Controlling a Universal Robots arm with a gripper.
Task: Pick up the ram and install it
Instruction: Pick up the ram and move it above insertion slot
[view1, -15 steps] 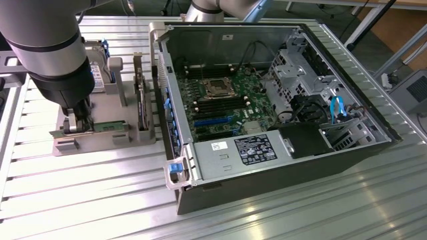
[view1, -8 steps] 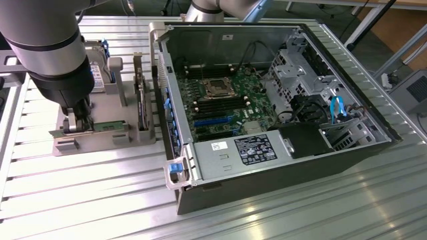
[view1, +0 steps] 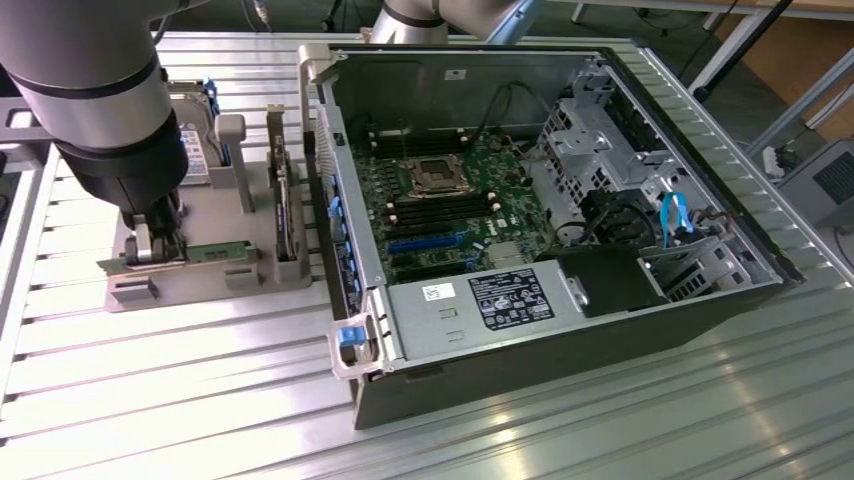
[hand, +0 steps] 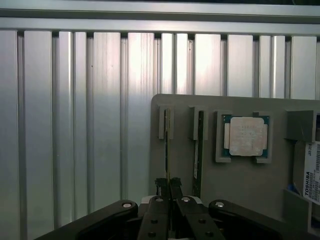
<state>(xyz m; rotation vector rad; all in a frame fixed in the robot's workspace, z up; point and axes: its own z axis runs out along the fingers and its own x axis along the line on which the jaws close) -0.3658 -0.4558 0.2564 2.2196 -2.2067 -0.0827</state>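
Ribbed aluminium worktop (view1: 160, 380) carried an open PC tower case (view1: 534, 370) on its side. Motherboard (view1: 441, 215) was exposed, power supply (view1: 481, 305) at the near end, blue cable (view1: 671, 215) by the drive cage (view1: 587, 130). To the exterior view's left sat a grey parts fixture (view1: 174, 290). It held an expansion card (view1: 280, 190) on edge, a Toshiba hard drive (hand: 312, 172) and a square processor chip (hand: 246, 136) in its pocket.

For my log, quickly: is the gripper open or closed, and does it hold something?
Gripper: jaws closed on the ram, which is just above the gray holder.
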